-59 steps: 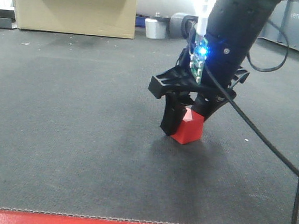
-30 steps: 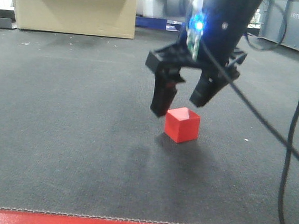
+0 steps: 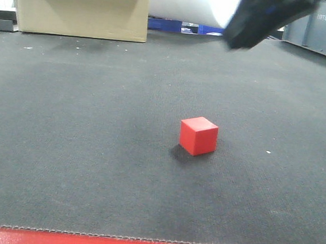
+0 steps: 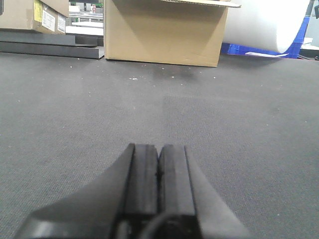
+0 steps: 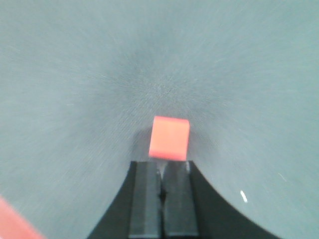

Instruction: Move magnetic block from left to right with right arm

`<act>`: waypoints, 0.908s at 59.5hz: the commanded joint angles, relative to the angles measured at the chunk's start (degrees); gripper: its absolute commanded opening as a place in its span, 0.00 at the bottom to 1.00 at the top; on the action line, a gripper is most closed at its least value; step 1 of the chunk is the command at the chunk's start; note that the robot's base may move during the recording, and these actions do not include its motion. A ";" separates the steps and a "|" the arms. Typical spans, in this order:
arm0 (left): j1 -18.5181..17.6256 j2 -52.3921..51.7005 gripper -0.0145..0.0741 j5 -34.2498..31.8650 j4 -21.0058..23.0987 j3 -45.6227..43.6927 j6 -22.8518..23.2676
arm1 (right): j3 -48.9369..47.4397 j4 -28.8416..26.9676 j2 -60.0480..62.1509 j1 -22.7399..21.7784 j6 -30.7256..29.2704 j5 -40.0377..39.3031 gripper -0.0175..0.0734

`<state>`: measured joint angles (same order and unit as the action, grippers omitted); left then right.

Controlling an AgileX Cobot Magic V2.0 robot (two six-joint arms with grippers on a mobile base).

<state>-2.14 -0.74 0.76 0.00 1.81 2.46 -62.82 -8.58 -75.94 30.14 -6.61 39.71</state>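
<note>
Right gripper (image 5: pixel 161 174): fingers pressed together, no gap between the pads, nothing held, pointing down at the mat from above. In the front-facing view only a blurred dark part of the right arm (image 3: pixel 265 19) shows near the top edge. Left gripper (image 4: pixel 159 167): fingers closed pad to pad, empty, held low and level over the mat.

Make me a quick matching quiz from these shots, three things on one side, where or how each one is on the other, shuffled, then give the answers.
Things:
1. magnetic block
2. left gripper
3. cardboard box

States:
A. shut, low over the dark mat, nothing between its fingers
B. at the far edge of the mat
C. resting alone on the mat, nothing touching it

Pairs: 1-C, 2-A, 3-B
</note>
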 commanded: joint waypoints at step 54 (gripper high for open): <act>0.10 -0.60 0.03 -5.10 0.00 0.53 0.25 | 29.42 -5.38 46.27 -0.17 -0.01 -16.68 0.26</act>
<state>-2.14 -0.74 0.76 0.00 1.81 2.46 -31.82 -13.21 -29.60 30.14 -6.51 27.69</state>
